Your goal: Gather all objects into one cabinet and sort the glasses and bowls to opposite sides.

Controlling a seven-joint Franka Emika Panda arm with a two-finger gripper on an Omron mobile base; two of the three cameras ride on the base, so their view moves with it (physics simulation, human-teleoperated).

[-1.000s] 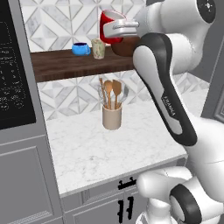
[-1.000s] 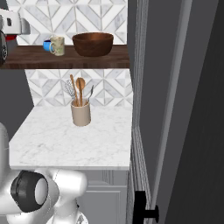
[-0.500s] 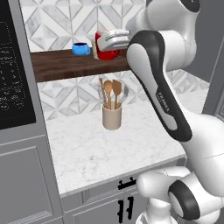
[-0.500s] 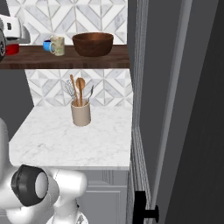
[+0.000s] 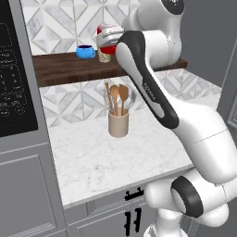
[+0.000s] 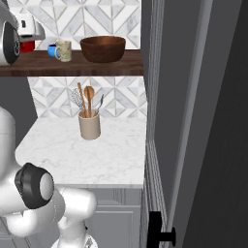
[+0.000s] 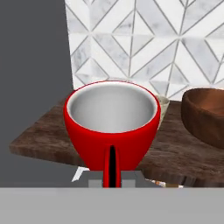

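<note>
My gripper [image 5: 109, 36] is shut on the bright red cup [image 5: 107, 47] by its handle and holds it upright at the front edge of the dark wooden shelf [image 5: 65, 70]. In the hand view the red cup [image 7: 111, 124] shows its white inside, and the gripper [image 7: 112, 178] clamps its handle. Just behind it stands the pale beige tumbler [image 6: 63, 50], with the small blue cup [image 5: 85, 52] to its left. The wide brown bowl [image 6: 102, 48] sits on the same shelf further right, and the bowl [image 7: 205, 116] lies at the right edge of the hand view.
A beige utensil crock [image 5: 118, 123] with wooden spoons stands on the marble counter [image 5: 111, 157] below the shelf. A dark oven panel [image 5: 14, 78] bounds the left side. A tall grey cabinet door [image 6: 193, 121] stands at the right.
The arm has brought the red cup down from above the shelf to shelf level, close in front of the beige tumbler. The other tableware has not moved.
</note>
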